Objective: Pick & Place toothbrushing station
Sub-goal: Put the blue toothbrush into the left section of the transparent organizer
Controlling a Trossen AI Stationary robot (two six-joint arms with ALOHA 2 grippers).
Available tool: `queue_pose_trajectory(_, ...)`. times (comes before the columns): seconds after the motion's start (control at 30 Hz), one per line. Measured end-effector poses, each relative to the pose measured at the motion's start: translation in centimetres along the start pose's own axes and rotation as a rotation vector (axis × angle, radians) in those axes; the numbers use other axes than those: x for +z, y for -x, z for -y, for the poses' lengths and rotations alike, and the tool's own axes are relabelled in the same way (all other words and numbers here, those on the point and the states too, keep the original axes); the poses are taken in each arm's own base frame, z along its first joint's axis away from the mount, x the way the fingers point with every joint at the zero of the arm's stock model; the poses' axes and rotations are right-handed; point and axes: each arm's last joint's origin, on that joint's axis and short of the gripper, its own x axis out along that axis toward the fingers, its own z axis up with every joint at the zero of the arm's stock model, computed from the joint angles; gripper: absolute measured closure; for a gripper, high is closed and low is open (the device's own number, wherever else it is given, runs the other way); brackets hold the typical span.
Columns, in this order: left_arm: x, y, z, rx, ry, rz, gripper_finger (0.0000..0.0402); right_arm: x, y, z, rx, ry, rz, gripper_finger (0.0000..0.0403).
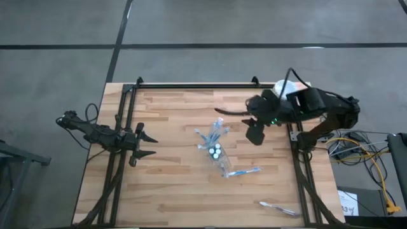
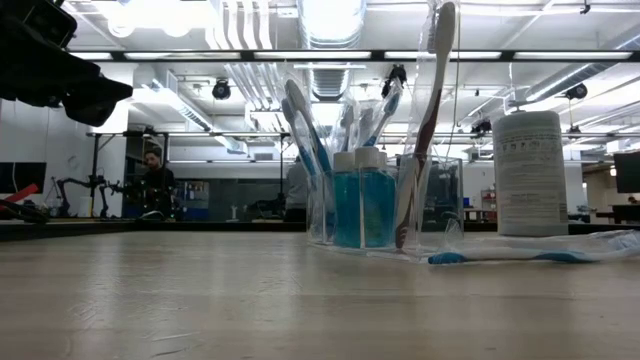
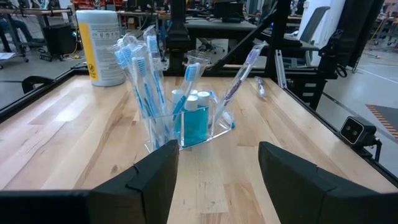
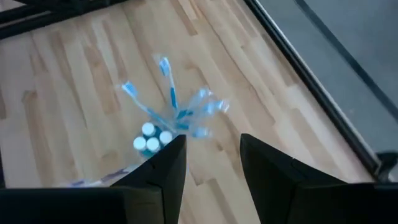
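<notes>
— Nearest lay a loose blue-and-white toothbrush (image 2: 530, 257) on the wooden table (image 1: 172, 191). And your claw?

— My right gripper (image 1: 255, 133) hung open, empty, just right of the clear plastic holder (image 3: 193, 127) mid-table.

— Contents?

— Upright brushes, blue white-capped tubes (image 1: 215, 151). I judged a clumsy descent could topple it.

— Left gripper (image 1: 141, 145)?

— Open, waiting far left.

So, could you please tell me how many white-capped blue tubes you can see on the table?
4 white-capped blue tubes, standing upright together in the clear holder at the middle of the table, beside the toothbrushes. More may be hidden behind them.
</notes>
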Motion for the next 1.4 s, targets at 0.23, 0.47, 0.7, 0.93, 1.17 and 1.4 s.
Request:
queue_pose_trajectory(0.23, 0.0, 0.0, 0.0, 0.000, 0.000, 0.000, 0.0174, -3.0, 0.3, -1.2, -0.066, -0.180, 0.013, 0.0252)
queue_pose_trajectory(0.47, 0.0, 0.0, 0.0, 0.000, 0.000, -0.001, 0.0174, -6.0, -0.8, -1.9, -0.139, -0.313, 0.010, 0.0248)
queue_pose_trajectory(0.7, 0.0, 0.0, 0.0, 0.000, -0.001, -0.001, 0.0174, -9.6, -0.6, -2.6, -0.127, -0.405, 0.013, 0.0248)
queue_pose_trajectory(0.93, 0.0, 0.0, 0.0, 0.000, -0.001, -0.001, 0.0174, -13.9, -0.6, -3.9, -0.105, -0.309, 0.083, 0.0243)
queue_pose_trajectory(1.17, 0.0, 0.0, 0.0, 0.000, -0.001, -0.002, 0.0174, -18.0, -1.1, -4.3, -0.090, -0.371, 0.132, 0.0245)
queue_pose_trajectory(1.4, 0.0, 0.0, 0.0, 0.000, -0.001, -0.002, 0.0174, -22.3, -2.5, -4.9, -0.048, -0.377, 0.163, 0.0237)
